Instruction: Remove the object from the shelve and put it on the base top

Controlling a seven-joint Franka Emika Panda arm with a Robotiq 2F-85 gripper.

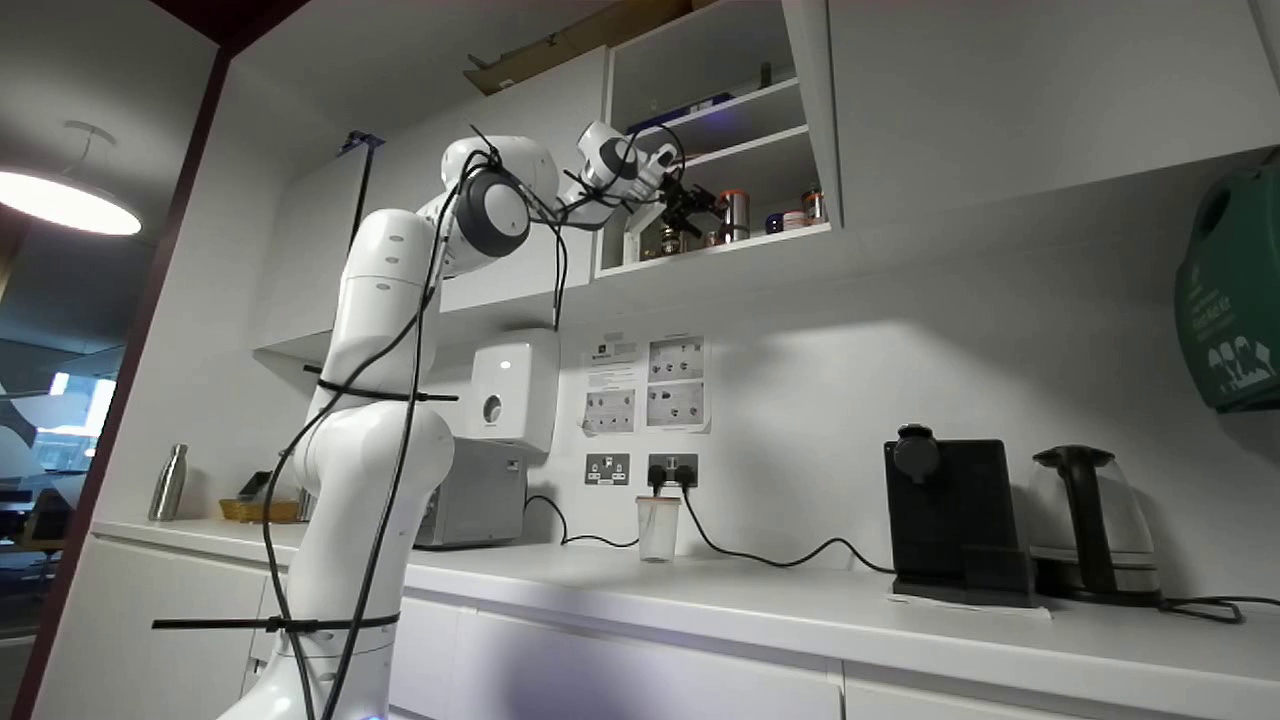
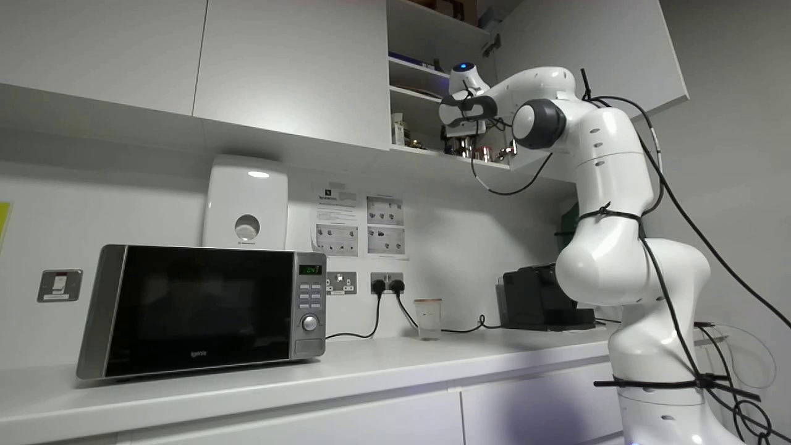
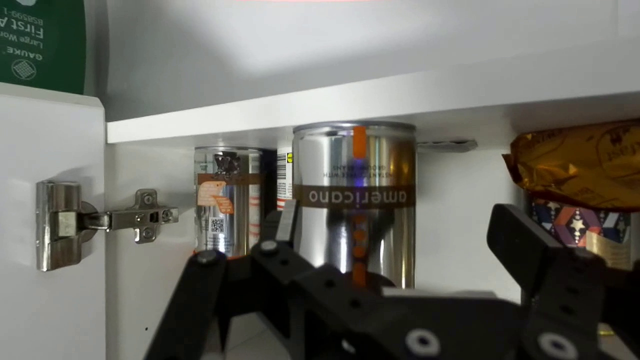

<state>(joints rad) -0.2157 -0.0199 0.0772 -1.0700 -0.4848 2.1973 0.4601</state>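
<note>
The shelve point(image 1: 640, 264) is the open white wall cabinet, also in an exterior view point(image 2: 426, 152) and the wrist view point(image 3: 225, 117). A silver americano can point(image 3: 355, 235) stands upright on its bottom board; the wrist picture is upside down. It also shows in an exterior view point(image 1: 736, 212). My gripper point(image 3: 397, 217) is open, its fingers at the can's two sides. In the wrist picture the left finger overlaps the can's edge; a gap separates the right finger. Contact cannot be told. The gripper point(image 1: 712, 203) is inside the compartment. The white base top point(image 1: 780, 600) runs below.
Beside the can are another silver can point(image 3: 227, 200), a gold packet point(image 3: 575, 165) and a patterned tin point(image 3: 575, 220). The open door point(image 2: 593, 49) swings outward. A microwave point(image 2: 204, 309), lidded plastic cup point(image 1: 658, 530), coffee machine point(image 1: 955, 520) and kettle point(image 1: 1095, 525) stand on the countertop.
</note>
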